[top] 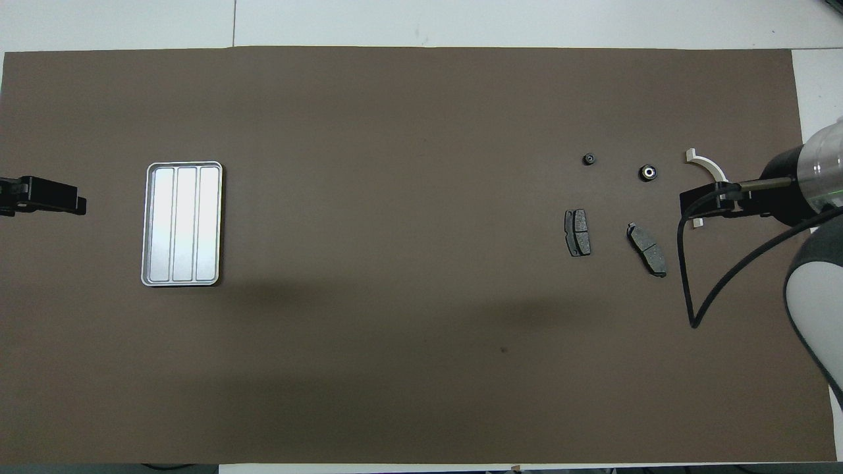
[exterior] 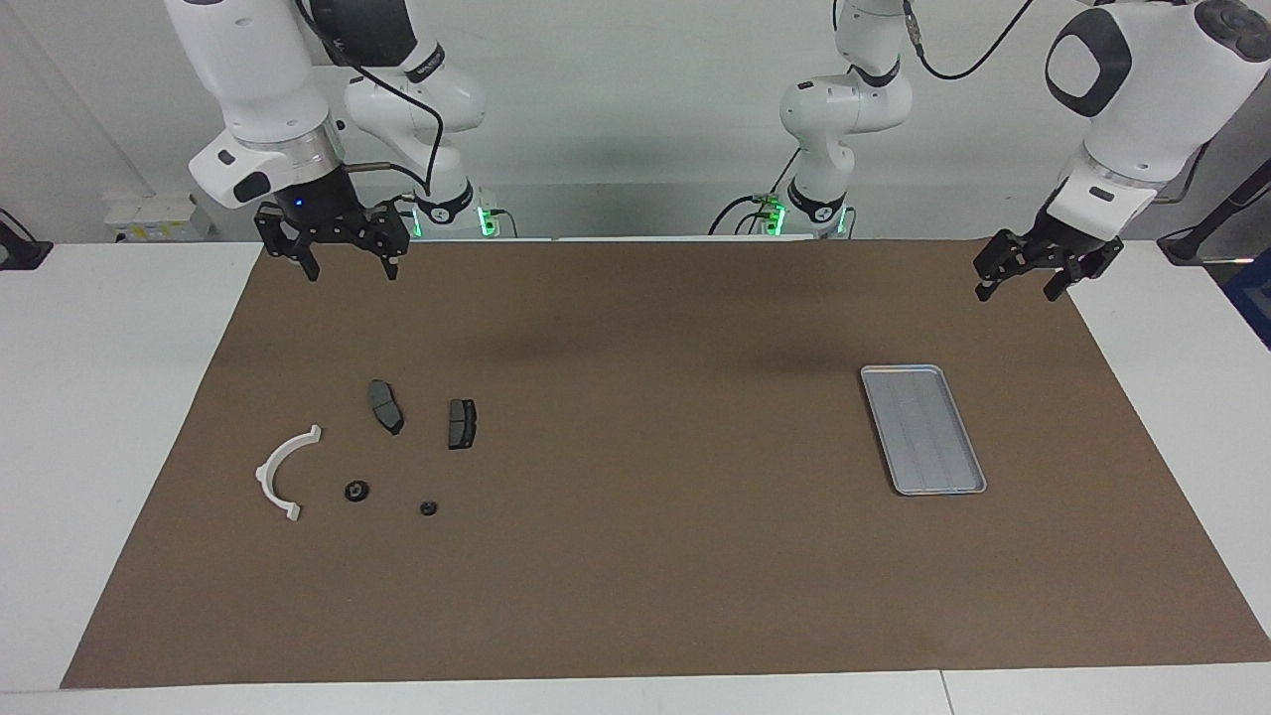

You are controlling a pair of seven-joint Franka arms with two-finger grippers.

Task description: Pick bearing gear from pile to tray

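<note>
The pile sits toward the right arm's end of the worktop: a white curved half-ring plastic bracket point(exterior: 285, 473), two dark grey flat brake pads point(exterior: 385, 406) point(exterior: 462, 423) lying side by side nearer to the robots, and two tiny black round pieces; the larger black round piece with a pale centre point(exterior: 355, 491) lies just beside the bracket, the smaller black round piece point(exterior: 428, 507) a little apart from it toward the middle; none of them touch. The flat rectangular silver-grey metal tray point(exterior: 923, 428), with rounded corners, a low rim and lengthwise ridges, lies well apart toward the left arm's end, with nothing in it. A brown paper-like mat point(exterior: 655, 556) covers the white worktop point(exterior: 109, 397); a plain pale wall stands at the robots' backs; green lights glow at the arm bases; no readable writing shows. The right claw point(exterior: 351, 266) hangs wide open over the pile's end of the mat; the left claw point(exterior: 1020, 285) hangs wide open over the tray's end of the mat, holding nothing.
</note>
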